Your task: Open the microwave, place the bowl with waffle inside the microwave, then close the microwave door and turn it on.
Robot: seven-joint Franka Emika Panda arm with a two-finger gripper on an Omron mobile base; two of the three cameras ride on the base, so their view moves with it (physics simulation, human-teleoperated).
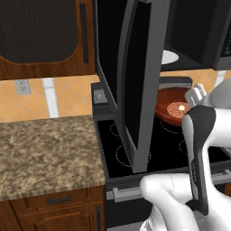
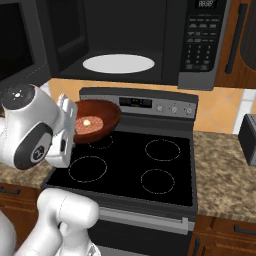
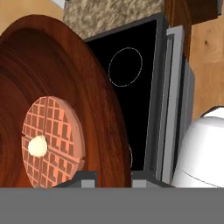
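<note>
The microwave (image 2: pixel 172 45) stands open above the stove, its white round plate (image 2: pixel 118 63) bare inside. The microwave door (image 1: pixel 135 81) is swung far out to the left, over the stove's front. The reddish-brown bowl (image 2: pixel 100 117) hangs tilted above the rear left burner, below the microwave's opening, and the waffle (image 2: pixel 88 125) with its yellow dab lies in it. My gripper (image 2: pixel 67 125) is shut on the bowl's near rim. In the hand view the bowl (image 3: pixel 74 78) and waffle (image 3: pixel 50 140) sit close ahead, with the rim between my fingertips (image 3: pixel 83 177).
The black stove top (image 2: pixel 150 170) with four burner rings lies below. Its control panel (image 2: pixel 150 104) rises behind the bowl. Granite counter (image 1: pixel 40 149) runs to the left, and another stretch (image 2: pixel 225 175) to the right carries a dark appliance (image 2: pixel 248 137). The microwave keypad (image 2: pixel 202 40) is at right.
</note>
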